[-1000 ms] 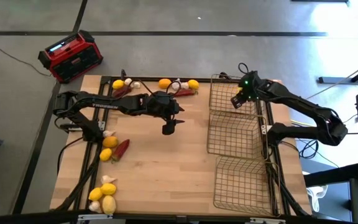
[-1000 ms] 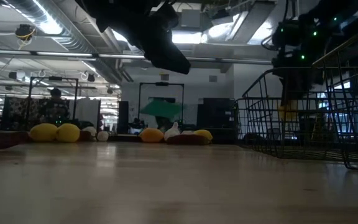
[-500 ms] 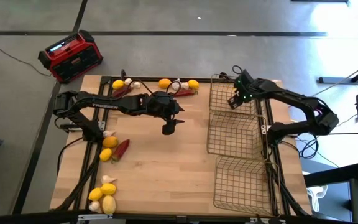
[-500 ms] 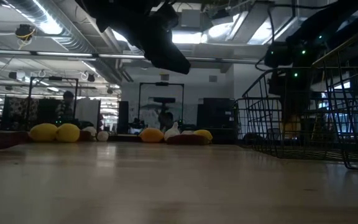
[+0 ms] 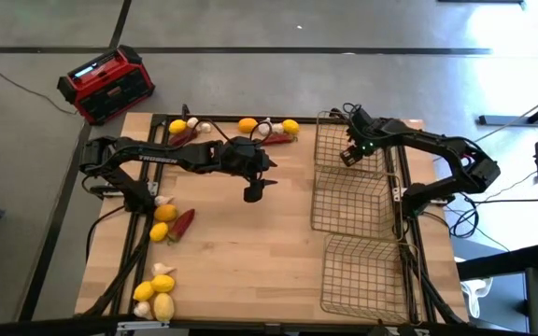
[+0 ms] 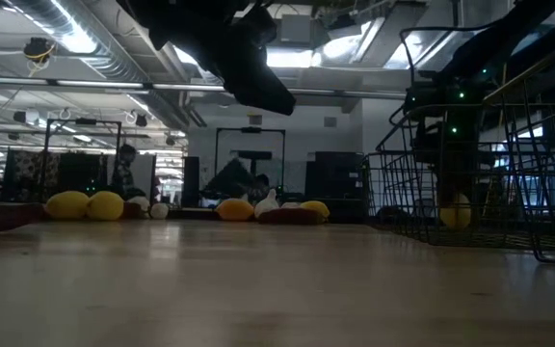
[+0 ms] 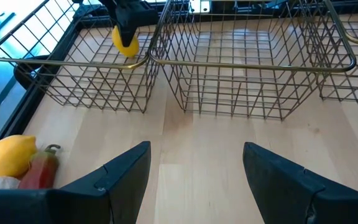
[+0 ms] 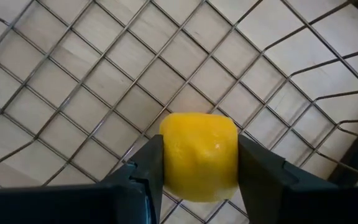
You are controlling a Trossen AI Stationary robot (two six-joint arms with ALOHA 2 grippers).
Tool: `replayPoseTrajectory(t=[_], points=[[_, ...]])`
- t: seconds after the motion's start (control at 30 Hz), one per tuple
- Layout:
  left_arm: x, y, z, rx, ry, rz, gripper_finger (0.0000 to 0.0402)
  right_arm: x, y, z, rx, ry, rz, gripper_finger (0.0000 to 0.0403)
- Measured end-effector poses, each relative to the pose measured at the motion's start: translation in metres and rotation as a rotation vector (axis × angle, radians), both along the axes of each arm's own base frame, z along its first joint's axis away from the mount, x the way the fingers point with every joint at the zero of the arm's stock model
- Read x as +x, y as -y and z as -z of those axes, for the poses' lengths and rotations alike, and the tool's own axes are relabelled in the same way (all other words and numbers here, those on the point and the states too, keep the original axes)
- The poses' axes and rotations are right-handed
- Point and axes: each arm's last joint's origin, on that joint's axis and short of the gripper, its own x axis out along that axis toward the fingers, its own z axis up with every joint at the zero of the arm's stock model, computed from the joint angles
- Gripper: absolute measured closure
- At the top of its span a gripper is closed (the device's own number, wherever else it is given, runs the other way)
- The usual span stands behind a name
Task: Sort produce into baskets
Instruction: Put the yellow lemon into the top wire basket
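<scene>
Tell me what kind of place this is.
Likely a robotics lab or open workshop: exposed ceiling ducts, a wooden table with wire baskets and lemons, and a concrete floor.

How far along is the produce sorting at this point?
Barely begun. All three baskets look empty of settled produce. In hand: the right gripper is shut on a lemon, lowered inside the far basket. The left gripper hovers open and empty over mid-table. Left to do: the lemons, garlic and chili peppers along the far edge and the left side.
</scene>
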Motion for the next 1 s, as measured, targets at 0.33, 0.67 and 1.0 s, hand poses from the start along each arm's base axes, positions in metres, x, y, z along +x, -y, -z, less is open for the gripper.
replayPoseTrajectory(t=[0.33,0.67,1.0], points=[[0.000,0.000,0.000,-0.002,0.000,-0.001,0.0149,0.000,0.000,0.001,0.007,-0.007,-0.020,0.0182],[0.000,0.000,-0.001,0.000,0.008,-0.001,0.0149,0.010,0.010,-0.028,-0.056,0.051,-0.017,0.0130],[0.000,0.000,0.001,-0.003,-0.006,-0.002,0.0149,0.021,0.002,-0.079,-0.230,0.209,-0.082,0.0130]])
